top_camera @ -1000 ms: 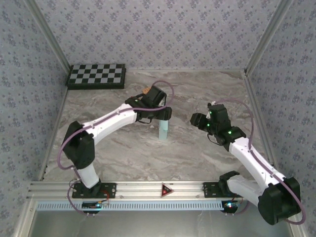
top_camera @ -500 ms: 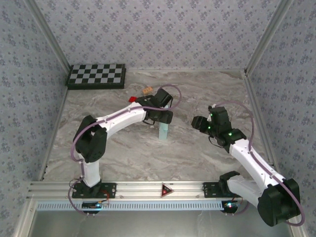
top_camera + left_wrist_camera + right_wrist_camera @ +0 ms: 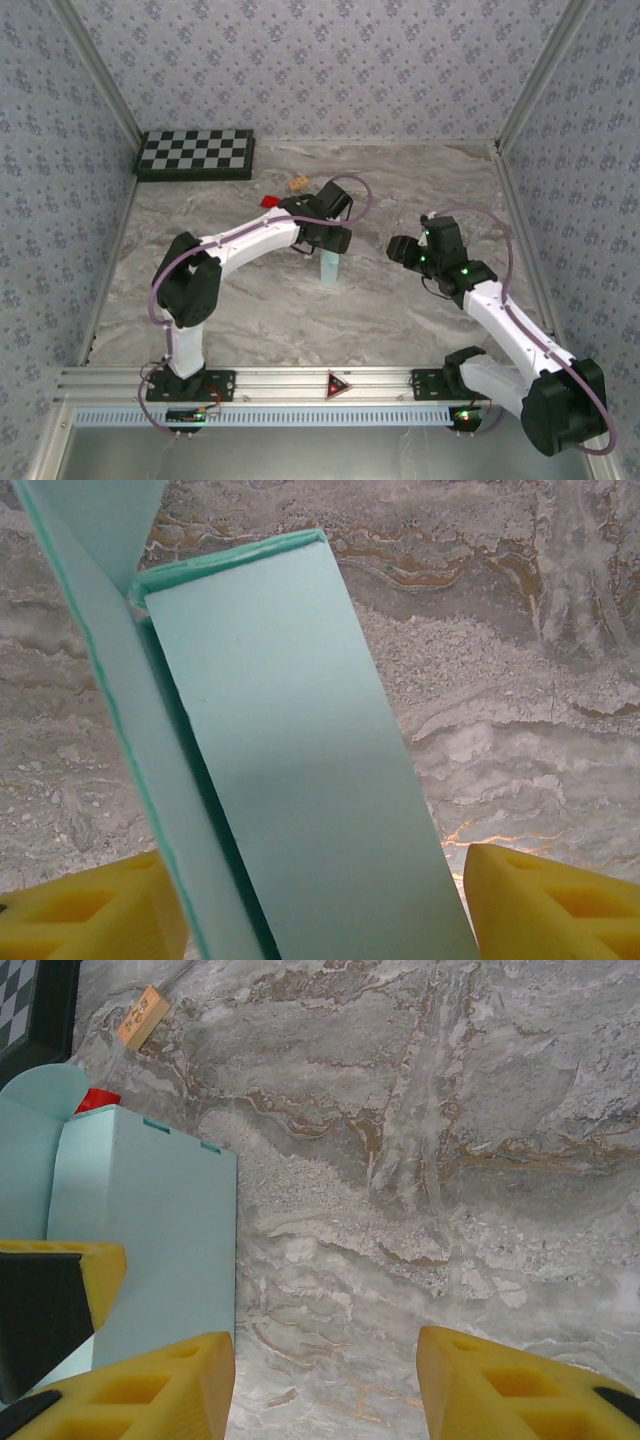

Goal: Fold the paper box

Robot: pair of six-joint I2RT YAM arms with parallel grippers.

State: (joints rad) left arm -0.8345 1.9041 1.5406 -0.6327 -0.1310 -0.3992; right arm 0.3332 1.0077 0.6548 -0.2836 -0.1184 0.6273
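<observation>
Left arm [image 3: 240,240]: the elbow has swung in toward the middle and lifted over the last second, uncovering the red block [image 3: 269,200] and tan block [image 3: 297,184] behind it. My left tool [image 3: 329,248] only nudged. The paper box [image 3: 330,270] is about where it was. Right arm [image 3: 510,320] barely moved.

Box: stands on end on the tabletop [image 3: 400,330] near the middle, roughly upright, directly under my left tool. In the left wrist view one long flat panel runs up between my fingers, with a second panel hinged off its left edge and a dark gap between the two.

Left tool: set wide, with both yellow fingers against the box's sides, so it's gripping the box.

Right tool [image 3: 322,1350]: jaws apart, bare marble between them, holding nothing. It hangs just right of the box without touching it. From that wrist the box face lies just beside my left finger, and a rounded flap [image 3: 40,1090] sticks out at its far end, the red block peeking past it.

Checkerboard [image 3: 195,153] is at the far left corner, well apart from everything.
</observation>
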